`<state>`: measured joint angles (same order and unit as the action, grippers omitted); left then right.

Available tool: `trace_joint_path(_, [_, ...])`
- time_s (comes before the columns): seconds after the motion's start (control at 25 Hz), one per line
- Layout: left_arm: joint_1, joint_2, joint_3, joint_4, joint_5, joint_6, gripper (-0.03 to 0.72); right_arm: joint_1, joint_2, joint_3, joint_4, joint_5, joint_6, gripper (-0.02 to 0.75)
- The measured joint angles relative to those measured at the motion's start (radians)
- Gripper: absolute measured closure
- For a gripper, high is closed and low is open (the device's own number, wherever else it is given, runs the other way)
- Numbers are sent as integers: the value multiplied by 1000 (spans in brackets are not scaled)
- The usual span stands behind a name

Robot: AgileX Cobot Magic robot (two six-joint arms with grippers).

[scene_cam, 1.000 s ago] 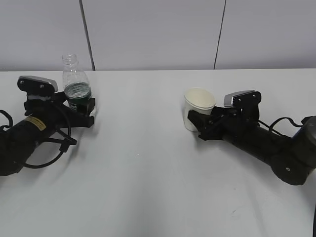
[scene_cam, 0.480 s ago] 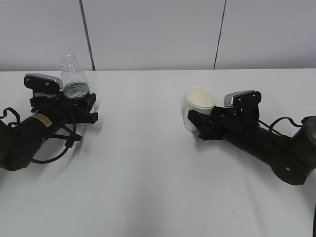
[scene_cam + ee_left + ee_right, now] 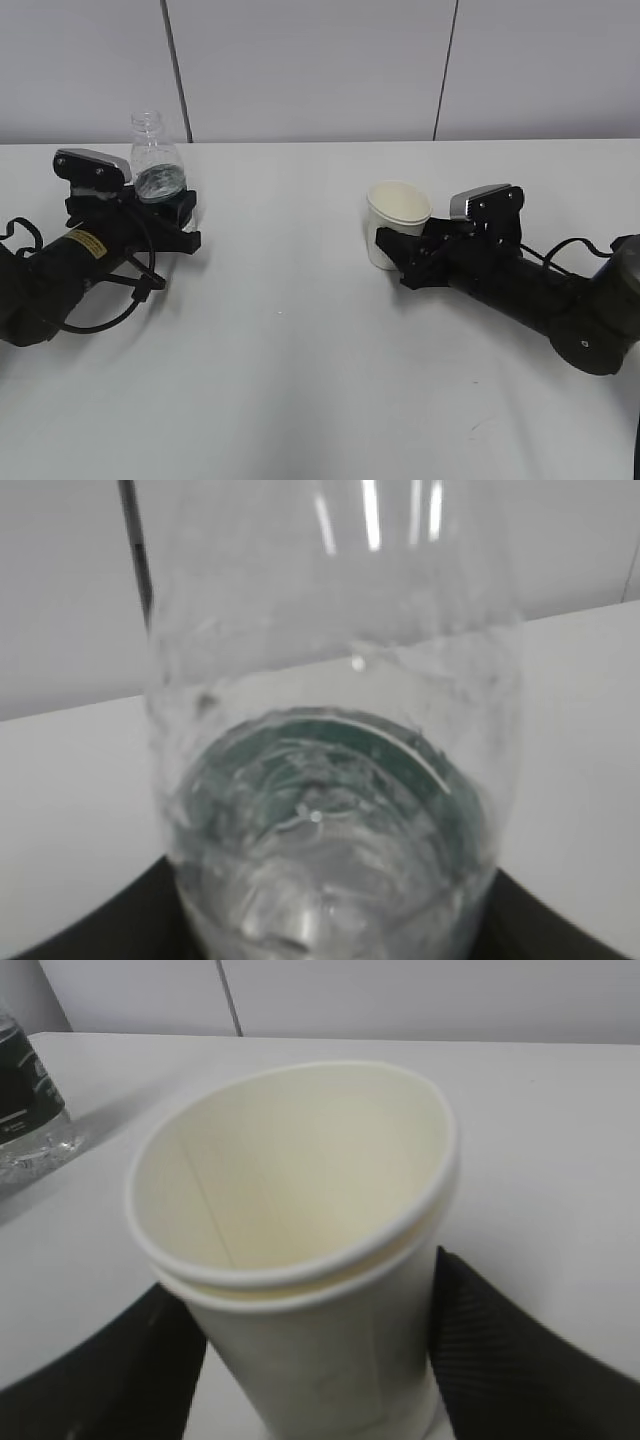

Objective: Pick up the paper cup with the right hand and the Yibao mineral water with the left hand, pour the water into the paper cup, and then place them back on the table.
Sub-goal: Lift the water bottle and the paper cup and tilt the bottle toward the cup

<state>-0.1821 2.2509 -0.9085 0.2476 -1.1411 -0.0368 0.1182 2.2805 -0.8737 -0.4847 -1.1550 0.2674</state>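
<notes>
The paper cup point(image 3: 398, 215) stands right of centre on the table point(image 3: 300, 380), leaning slightly. In the right wrist view the cup point(image 3: 300, 1210) looks empty inside. My right gripper point(image 3: 393, 252) is shut on its lower wall, a black finger point(image 3: 490, 1350) pressing each side point(image 3: 315, 1360). The Yibao mineral water point(image 3: 156, 160), clear and capless, stands upright at the far left. My left gripper point(image 3: 170, 212) is shut around its label band. In the left wrist view the bottle point(image 3: 330, 780) fills the frame between the dark fingers point(image 3: 90, 930), and the label is mostly hidden.
A grey panelled wall point(image 3: 320, 70) runs behind the table's far edge. The bottle also shows at the left edge of the right wrist view point(image 3: 25, 1100). Open white tabletop lies between the two arms and in front of them.
My left arm has pushed slightly forward around the bottle, hiding its label. The cup and my right gripper have shifted slightly left, and the cup now leans.
</notes>
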Motion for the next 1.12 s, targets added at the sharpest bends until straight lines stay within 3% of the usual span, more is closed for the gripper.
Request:
trace_joint_path(0.36, [0,-54,0,125,36,-2,335,0,0,-2,-82,-2,0,218])
trace_joint_path(0.6, [-3,-126,0,288,181,-39,335,0,0,-4,-193,-6,21,218])
trace_joint_path(1.12, [-98,-303,0,418,519,-43,335,0,-41,-10,-376,56,128,218])
